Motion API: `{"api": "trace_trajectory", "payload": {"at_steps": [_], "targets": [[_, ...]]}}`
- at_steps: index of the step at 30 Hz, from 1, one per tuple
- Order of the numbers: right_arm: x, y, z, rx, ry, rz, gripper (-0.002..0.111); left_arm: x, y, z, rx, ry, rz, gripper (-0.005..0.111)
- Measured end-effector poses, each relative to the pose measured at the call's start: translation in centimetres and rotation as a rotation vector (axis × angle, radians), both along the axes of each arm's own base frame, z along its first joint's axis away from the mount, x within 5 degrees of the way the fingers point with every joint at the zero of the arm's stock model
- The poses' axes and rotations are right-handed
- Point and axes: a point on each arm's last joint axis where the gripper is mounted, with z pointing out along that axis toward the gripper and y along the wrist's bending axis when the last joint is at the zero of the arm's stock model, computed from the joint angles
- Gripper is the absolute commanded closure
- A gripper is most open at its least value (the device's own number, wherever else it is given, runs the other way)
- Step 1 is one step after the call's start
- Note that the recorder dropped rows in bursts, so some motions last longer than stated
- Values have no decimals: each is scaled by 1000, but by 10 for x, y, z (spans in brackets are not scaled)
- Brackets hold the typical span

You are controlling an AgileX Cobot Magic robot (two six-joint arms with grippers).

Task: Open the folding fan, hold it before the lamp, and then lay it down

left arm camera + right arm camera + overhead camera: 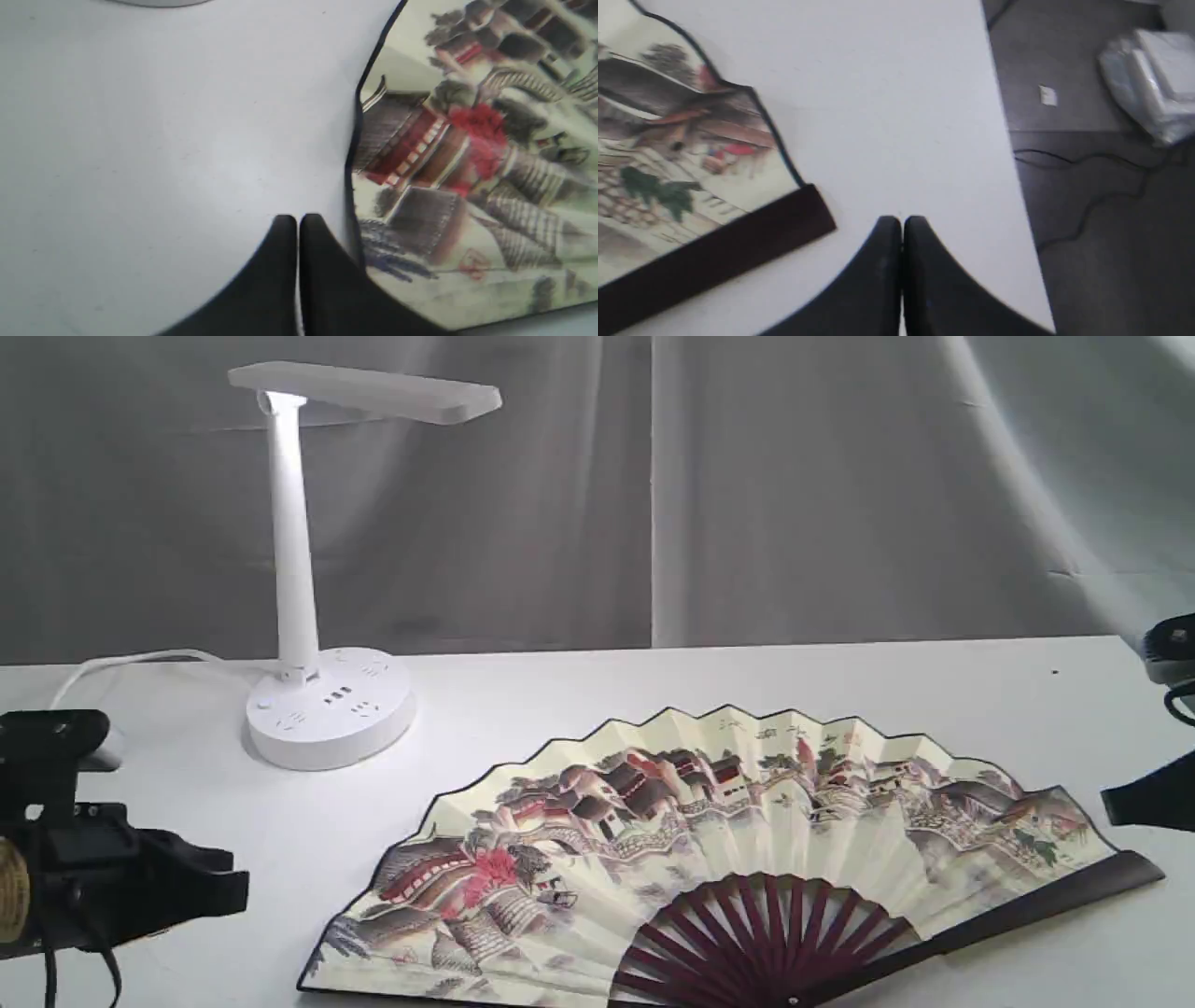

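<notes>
Both clenched, empty: left gripper [297,218], right gripper [902,219]. I saw the folding fan [709,821] spread flat on the table [579,700], near the lamp [317,700]. Paper leaf [840,845] looked light, tear-prone; I'd grab by the stiff maroon guard [714,256], not the leaf.

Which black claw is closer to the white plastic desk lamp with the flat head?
Left. The left gripper is near the round base of the white plastic desk lamp; the right gripper is across the whole open painted paper fan, past its dark maroon guard.
</notes>
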Motion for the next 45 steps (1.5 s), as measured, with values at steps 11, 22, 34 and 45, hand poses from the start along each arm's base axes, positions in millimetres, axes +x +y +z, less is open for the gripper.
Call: {"api": "trace_trajectory", "payload": {"at_steps": [11, 22, 34, 45], "targets": [[-7, 31, -12, 357, -68, -29, 108, -29, -14, 41, 265, 76, 233, 107], [24, 85, 49, 1282, -191, 5, 108, -34, -12, 44, 246, 107, 298, 107], [31, 81, 79, 678, 107, 174, 108, -34, -12, 44, 246, 107, 298, 107], [-33, 61, 58, 311, -156, 237, 108, -34, -12, 44, 247, 107, 297, 107]]}}
